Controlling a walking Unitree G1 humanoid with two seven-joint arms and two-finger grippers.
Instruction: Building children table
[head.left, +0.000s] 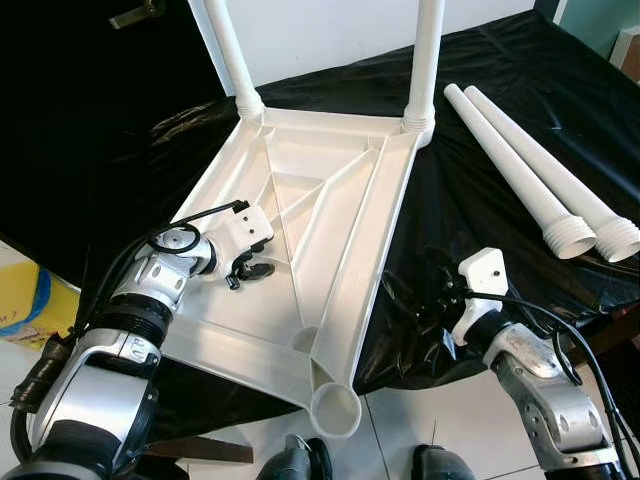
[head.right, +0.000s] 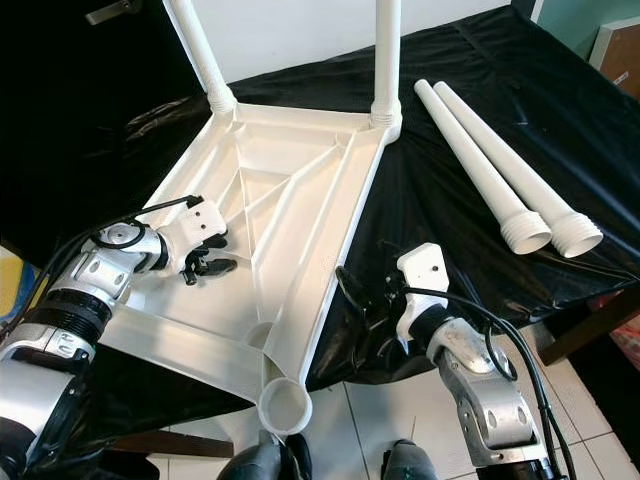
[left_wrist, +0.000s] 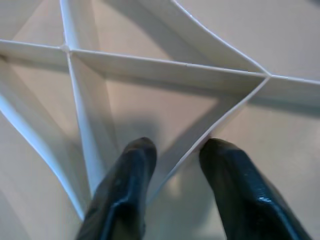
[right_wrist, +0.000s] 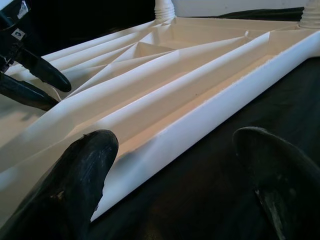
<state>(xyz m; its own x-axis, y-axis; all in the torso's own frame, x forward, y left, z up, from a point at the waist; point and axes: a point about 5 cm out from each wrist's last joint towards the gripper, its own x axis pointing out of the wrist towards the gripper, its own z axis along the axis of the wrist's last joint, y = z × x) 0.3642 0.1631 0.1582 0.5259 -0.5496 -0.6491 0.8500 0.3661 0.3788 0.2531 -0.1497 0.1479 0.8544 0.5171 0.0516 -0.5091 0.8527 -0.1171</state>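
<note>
1. A white plastic tabletop (head.left: 300, 230) lies upside down on a worktop (head.left: 480, 200) covered with a black sheet, its ribbed underside facing up. Its near corner overhangs the worktop edge above the tiled floor (head.left: 420, 420).
2. Two white legs stand upright in the tabletop's far corner sockets: one at the far left (head.left: 232, 55), one at the far right (head.left: 425, 60).
3. The near corner socket (head.left: 335, 410) is open, a round hollow with no leg in it.
4. Two loose legs (head.left: 530, 170) lie side by side on the black sheet to the right of the tabletop, touching or nearly touching along their length, threaded ends toward the robot.
5. The left gripper (head.left: 250, 272) hangs over the tabletop's underside near its left edge. In the left wrist view its two black fingers (left_wrist: 125, 195) are parted a little, pointing down at the ribs where several meet, one thin rib running between the fingertips. It holds nothing.
6. The right gripper (right_wrist: 175, 165) sits low beside the tabletop's right edge, over the black sheet. In the right wrist view its fingers (right_wrist: 80, 170) are spread wide; one sits near the tabletop's outer rim, though I cannot tell whether it touches. The other is over the sheet. It grasps nothing.
</note>
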